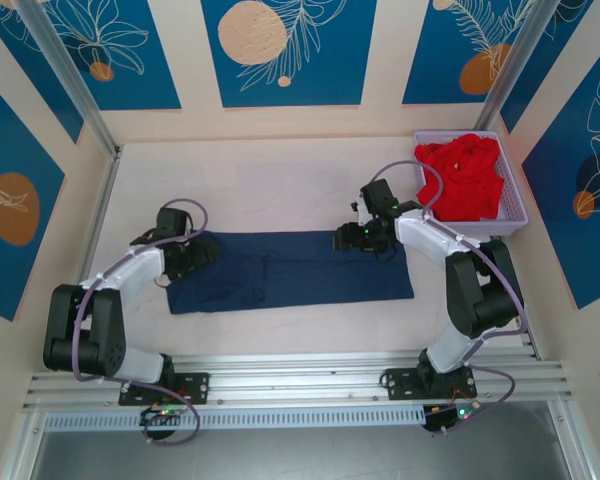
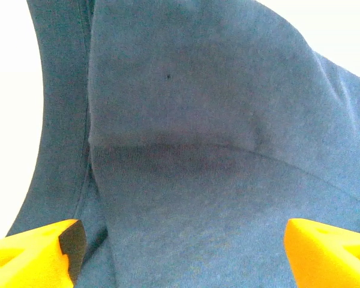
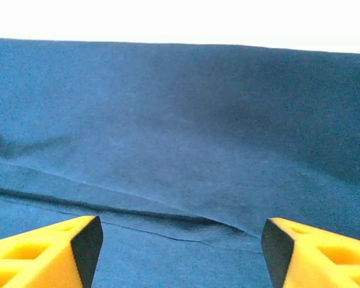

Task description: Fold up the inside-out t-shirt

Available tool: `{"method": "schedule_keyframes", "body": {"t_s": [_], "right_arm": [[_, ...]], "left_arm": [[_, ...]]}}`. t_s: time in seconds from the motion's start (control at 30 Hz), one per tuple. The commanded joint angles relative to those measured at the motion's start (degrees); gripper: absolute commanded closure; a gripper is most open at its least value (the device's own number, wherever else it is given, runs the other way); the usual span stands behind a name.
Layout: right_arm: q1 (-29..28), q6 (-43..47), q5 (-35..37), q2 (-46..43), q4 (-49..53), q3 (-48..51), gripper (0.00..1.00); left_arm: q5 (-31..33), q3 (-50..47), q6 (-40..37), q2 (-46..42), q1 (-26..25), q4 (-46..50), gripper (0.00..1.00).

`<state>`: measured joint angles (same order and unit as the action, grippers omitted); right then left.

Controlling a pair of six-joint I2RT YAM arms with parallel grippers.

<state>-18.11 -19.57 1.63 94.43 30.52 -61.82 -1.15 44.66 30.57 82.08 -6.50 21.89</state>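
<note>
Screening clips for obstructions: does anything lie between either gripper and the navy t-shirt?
Nothing visible does. The left gripper and right gripper hang open over the t-shirt; the basket with the red garment sits apart, far right.

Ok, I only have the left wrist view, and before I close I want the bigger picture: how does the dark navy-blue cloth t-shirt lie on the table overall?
Observer: The dark navy-blue cloth t-shirt lies flat as a long band running left to right between the arms. The left gripper is over its left end.
Operator: Where is the other arm?
Observer: The right gripper is at the band's far edge, towards its right end. Its jaws are open, with nothing between the yellow fingers.
Operator: Anything else nearby?
Observer: A bright red garment sits in a pale plastic basket at the table's far right corner, apart from the shirt.
</note>
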Motion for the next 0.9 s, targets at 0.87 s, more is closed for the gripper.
{"method": "schedule_keyframes", "body": {"t_s": [0.87], "right_arm": [[2.3, -5.6, -7.7, -4.0, -4.5, 4.6, 0.28]], "left_arm": [[-8.7, 8.6, -14.9, 14.4, 1.7, 5.8, 0.03]]}}
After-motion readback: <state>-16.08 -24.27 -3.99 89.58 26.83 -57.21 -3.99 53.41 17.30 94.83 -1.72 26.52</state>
